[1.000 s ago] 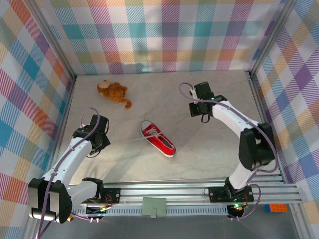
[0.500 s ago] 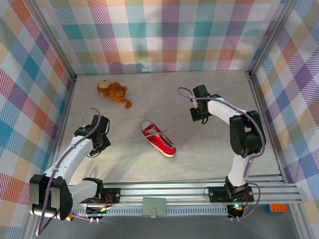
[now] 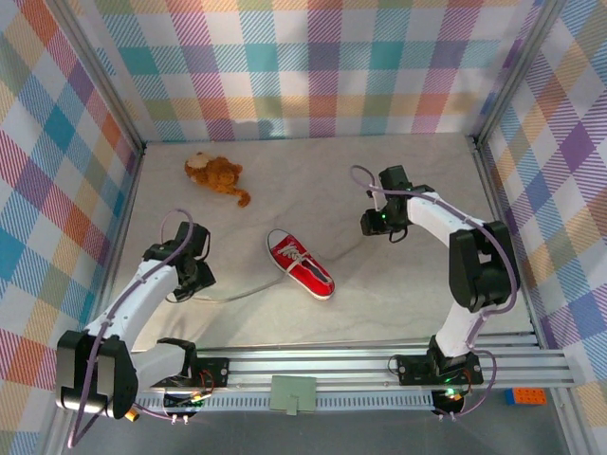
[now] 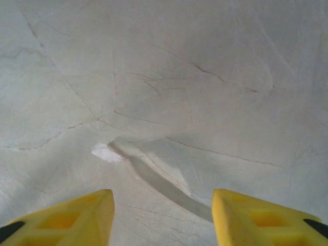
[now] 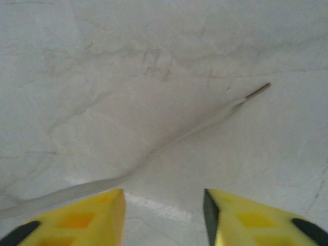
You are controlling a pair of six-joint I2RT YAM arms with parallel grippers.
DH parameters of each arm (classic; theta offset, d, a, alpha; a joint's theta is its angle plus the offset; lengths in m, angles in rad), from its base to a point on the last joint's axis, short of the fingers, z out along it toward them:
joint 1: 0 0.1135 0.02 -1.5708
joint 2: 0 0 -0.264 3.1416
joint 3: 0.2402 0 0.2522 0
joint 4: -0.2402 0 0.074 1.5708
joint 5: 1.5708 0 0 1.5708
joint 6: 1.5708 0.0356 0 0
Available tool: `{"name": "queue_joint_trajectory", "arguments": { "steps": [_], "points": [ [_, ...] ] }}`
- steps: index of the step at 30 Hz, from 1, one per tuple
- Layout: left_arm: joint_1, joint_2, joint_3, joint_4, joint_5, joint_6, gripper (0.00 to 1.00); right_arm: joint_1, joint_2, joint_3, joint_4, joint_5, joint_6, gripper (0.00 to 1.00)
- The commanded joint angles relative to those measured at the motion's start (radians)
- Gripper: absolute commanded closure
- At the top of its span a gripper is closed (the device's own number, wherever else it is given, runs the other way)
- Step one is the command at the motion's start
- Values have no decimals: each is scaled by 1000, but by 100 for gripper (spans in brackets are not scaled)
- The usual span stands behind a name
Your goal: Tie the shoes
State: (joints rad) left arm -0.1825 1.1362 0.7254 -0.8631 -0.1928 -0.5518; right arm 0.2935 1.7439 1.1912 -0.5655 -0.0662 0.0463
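Note:
The shoe (image 3: pixel 300 265), a small red sneaker with a white toe cap, lies on its own at the middle of the table. My left gripper (image 3: pixel 190 282) is to its left, low over the table. In the left wrist view that gripper (image 4: pixel 163 205) is open, and a loose white lace (image 4: pixel 159 182) lies flat between its yellow fingers. My right gripper (image 3: pixel 377 224) is up and to the right of the shoe. The right wrist view shows it (image 5: pixel 164 202) open too, with the other lace (image 5: pixel 205 123) slack on the table ahead and its tip (image 5: pixel 258 90) free.
A brown plush toy (image 3: pixel 216 173) lies at the back left of the table. Plaid walls (image 3: pixel 313 66) close in the back and both sides. A metal rail (image 3: pixel 379 365) carries the arm bases along the near edge.
Both grippers have gone from shut to open and let go of the laces. The left lace, drawn straight before, now lies in a slack curve. The right arm has shifted slightly.

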Motion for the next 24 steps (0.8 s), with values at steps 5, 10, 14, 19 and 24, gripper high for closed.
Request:
{"name": "queue_joint_trajectory", "arguments": {
  "steps": [5,10,14,19,24],
  "points": [
    [-100,70,78,124,141,76,46,42,-138,-111,-18,-163,92,56],
    [-259,258,121,347,237,60,55,166,-142,-176,21,-204,144,66],
    [-354,457,228,440,286,75,64,237,-127,-222,59,-213,192,77],
    [-399,615,351,483,296,110,67,280,-134,-277,103,-241,235,83],
    [-410,656,407,547,318,151,67,291,-165,-307,133,-256,259,85]
  ]
}}
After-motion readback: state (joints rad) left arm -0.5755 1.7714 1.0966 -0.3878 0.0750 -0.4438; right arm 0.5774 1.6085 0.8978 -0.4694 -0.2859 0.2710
